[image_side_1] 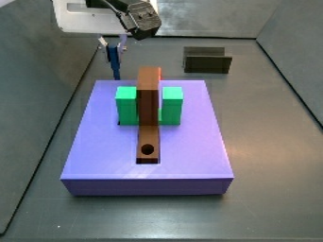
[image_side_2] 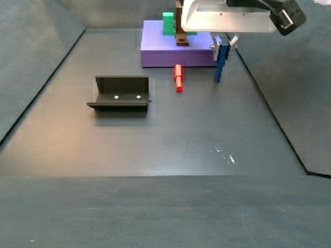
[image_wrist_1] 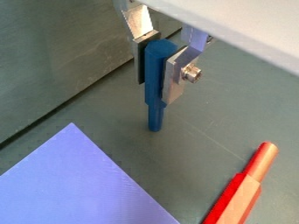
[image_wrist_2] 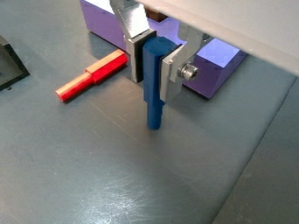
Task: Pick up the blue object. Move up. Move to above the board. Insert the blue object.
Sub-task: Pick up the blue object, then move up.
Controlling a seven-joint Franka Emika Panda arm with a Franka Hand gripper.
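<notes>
While the pincer [image_wrist_1: 159,61] grips the blue object [image_wrist_1: 156,96] by its upper part in a wrist view, the rod hangs upright with its lower end touching or only just above the grey worktop [image_wrist_1: 70,70]; a lavender slab [image_wrist_1: 70,179] corner and a red peg [image_wrist_1: 243,188] lie nearby. My reading is that the lift is the step in hand: a straight vertical rise, keeping the rod plumb, should clear the slab edge before any sideways travel.

Seen from a wrist view opposite, the silver fingers [image_wrist_2: 173,70] sit clamped on both flanks of the blue object [image_wrist_2: 156,87], with the red peg [image_wrist_2: 93,74] and slab [image_wrist_2: 216,66] beyond. The pads are mostly hidden by the rod.

From a side view, the pincer [image_side_1: 116,43] holds the rod at about 11 o'clock from the board [image_side_1: 149,113], which crosses the green block [image_side_1: 128,104]; its hole [image_side_1: 149,149] lies at the near end, so the carry should aim there. The rod tip is hard to place against the slab.

From a side view, the pincer [image_side_2: 223,41] stands just at 3 o'clock of the slab, the fixture [image_side_2: 120,94] well apart. The board is largely hidden here.
</notes>
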